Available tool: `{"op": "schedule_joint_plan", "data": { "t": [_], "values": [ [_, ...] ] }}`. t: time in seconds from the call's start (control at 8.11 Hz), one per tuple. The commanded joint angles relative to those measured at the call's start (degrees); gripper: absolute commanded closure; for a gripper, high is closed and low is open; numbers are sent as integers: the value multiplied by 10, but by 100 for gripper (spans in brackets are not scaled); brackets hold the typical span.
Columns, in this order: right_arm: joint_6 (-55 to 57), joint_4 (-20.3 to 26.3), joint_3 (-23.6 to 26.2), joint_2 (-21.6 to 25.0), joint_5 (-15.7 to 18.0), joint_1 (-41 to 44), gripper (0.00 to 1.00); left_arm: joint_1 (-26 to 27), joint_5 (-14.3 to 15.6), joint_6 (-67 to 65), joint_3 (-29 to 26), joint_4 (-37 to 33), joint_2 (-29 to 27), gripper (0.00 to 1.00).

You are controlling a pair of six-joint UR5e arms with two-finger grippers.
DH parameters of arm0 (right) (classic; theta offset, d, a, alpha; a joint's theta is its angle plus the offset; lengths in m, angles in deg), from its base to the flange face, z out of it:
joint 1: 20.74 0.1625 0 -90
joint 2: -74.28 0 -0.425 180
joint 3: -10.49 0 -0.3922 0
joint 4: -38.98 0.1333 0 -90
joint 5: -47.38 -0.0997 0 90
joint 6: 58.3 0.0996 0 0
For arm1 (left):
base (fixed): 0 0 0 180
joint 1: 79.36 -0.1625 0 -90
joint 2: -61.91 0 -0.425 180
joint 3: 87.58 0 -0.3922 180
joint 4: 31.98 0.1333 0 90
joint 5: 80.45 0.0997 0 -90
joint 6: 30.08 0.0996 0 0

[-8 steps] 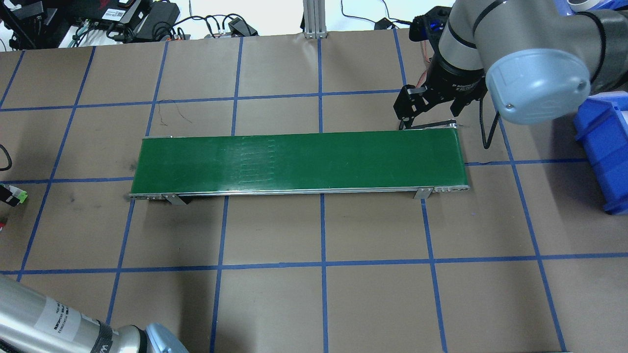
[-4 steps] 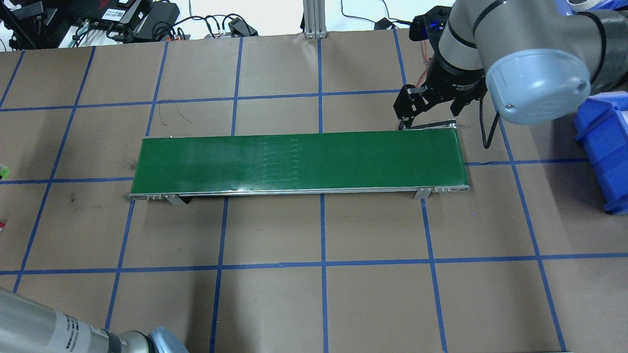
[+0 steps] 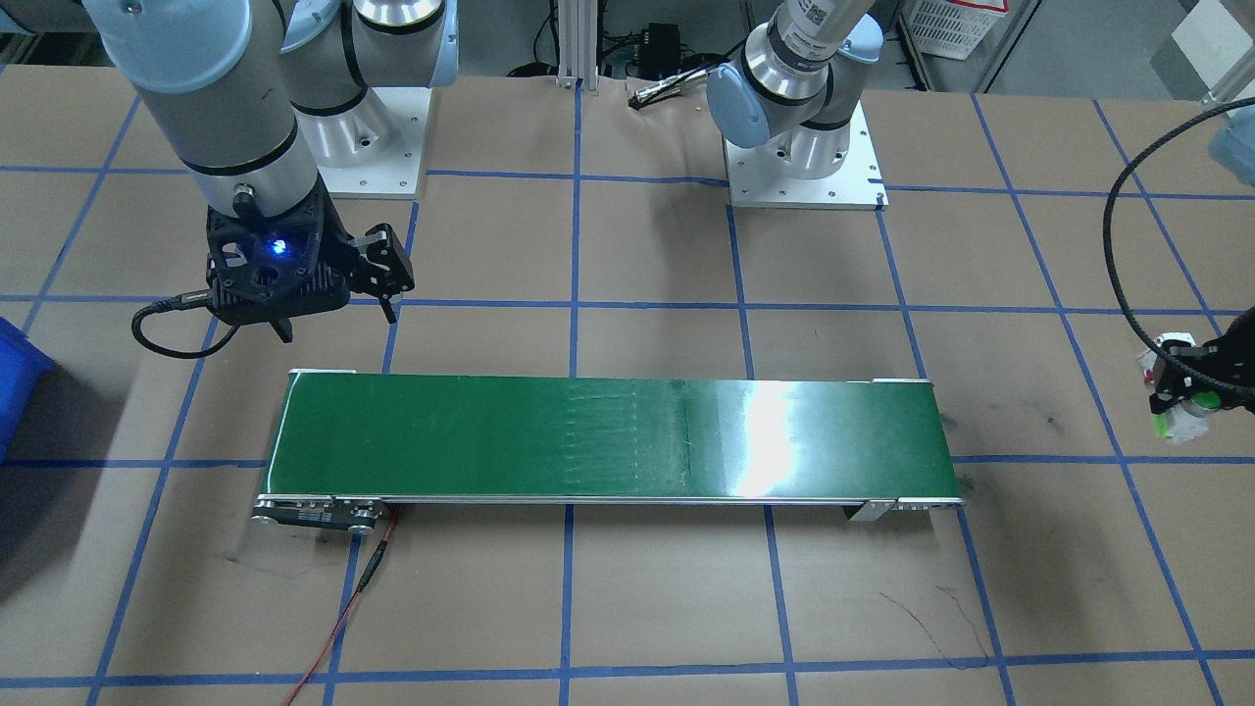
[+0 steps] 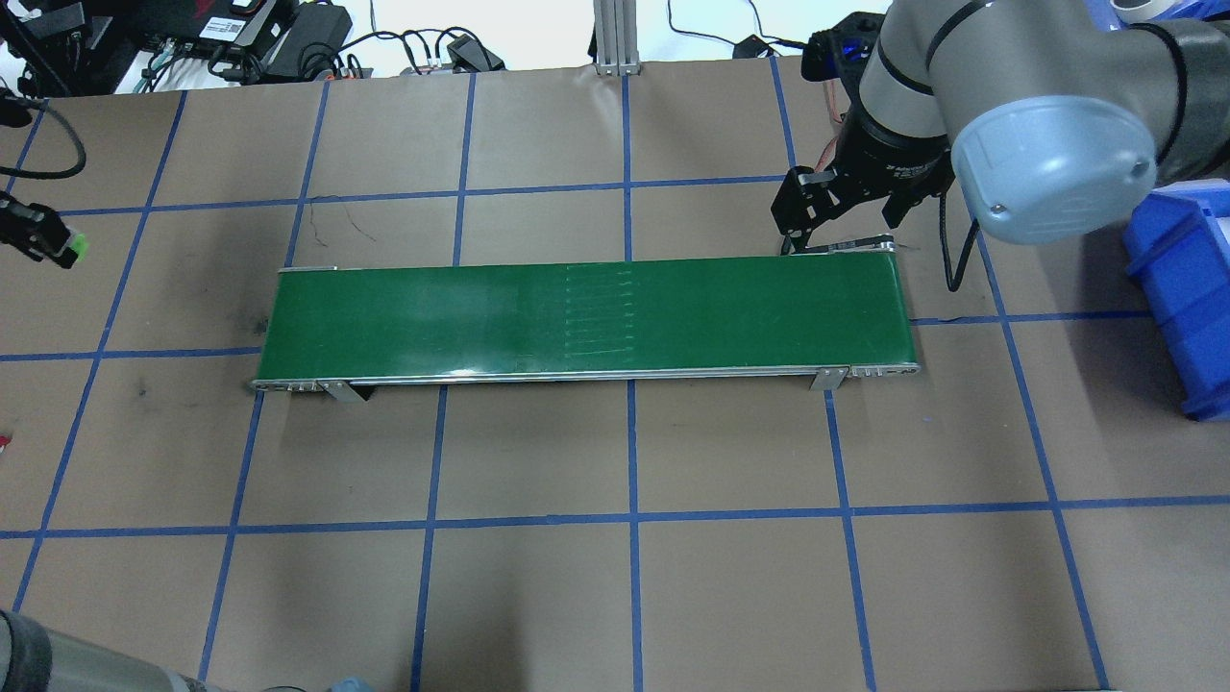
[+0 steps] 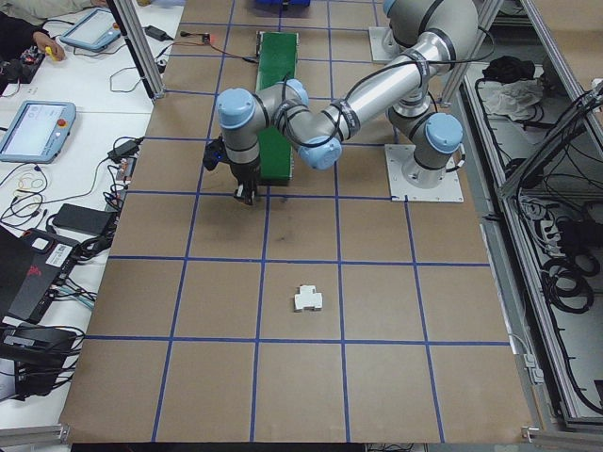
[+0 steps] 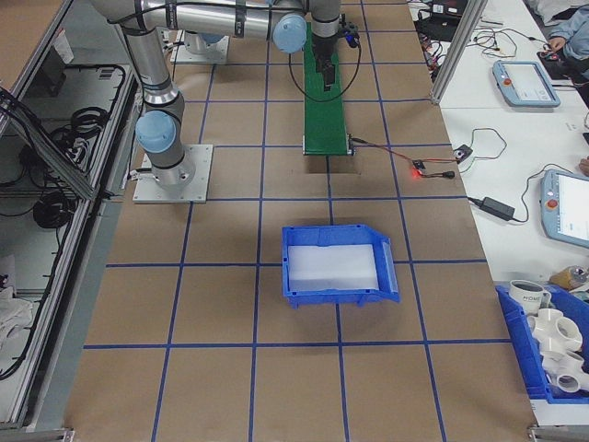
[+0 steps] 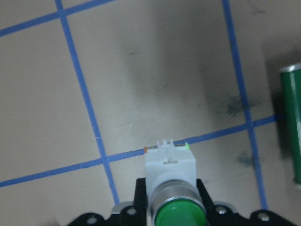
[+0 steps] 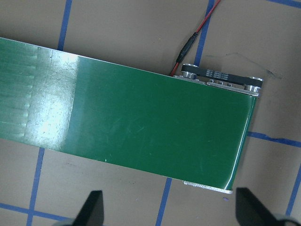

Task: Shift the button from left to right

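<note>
You are looking at the left gripper [image 7: 171,207] gripping the button [image 7: 170,181] above the bench [image 4: 538,596], clear of the paper. In the left wrist view, its two black fingers [image 7: 140,194] are pressing on either side of the button's white body, with the round green cap nearest the camera and the small light-green bits at the far end. Directly under the gripper, a blue tape line is crossing the brown paper, and the end of the green conveyor belt [image 7: 292,125] is showing off to the gripper's right, well apart from it. In the front-facing view, the same gripper [image 3: 1181,387] is sitting at the frame's right edge with the button [image 3: 1181,417] in its grasp, beyond the near end of the belt [image 3: 608,436]. In the overhead view, the button [image 4: 75,248] is showing as a green speck at the tip of that gripper [image 4: 48,240].

At the belt's other end, the right gripper [image 8: 167,212] is hanging released, its two fingers [image 8: 94,209] spread wide apart with nothing between them. The belt's end roller [image 8: 221,81] and a red wire [image 8: 207,21] are lying ahead of it. A blue bin [image 6: 339,265] is resting on the bench well away from this gripper.
</note>
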Motion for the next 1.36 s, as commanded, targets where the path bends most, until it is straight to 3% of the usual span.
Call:
{"op": "schedule_joint_plan", "data": {
  "t": [0.0,0.37,0.86,1.23],
  "values": [
    [-1,0,0,0,1,-1,0,78,-37,-145,10,-6,18,100],
    [-1,-1,0,0,1,-1,0,138,-35,-233,57,2,15,100],
    [4,-2,0,0,-1,-1,0,141,-35,-232,152,55,13,100],
    [0,-2,0,0,4,-5,0,145,-43,-233,155,65,3,100]
  ]
}}
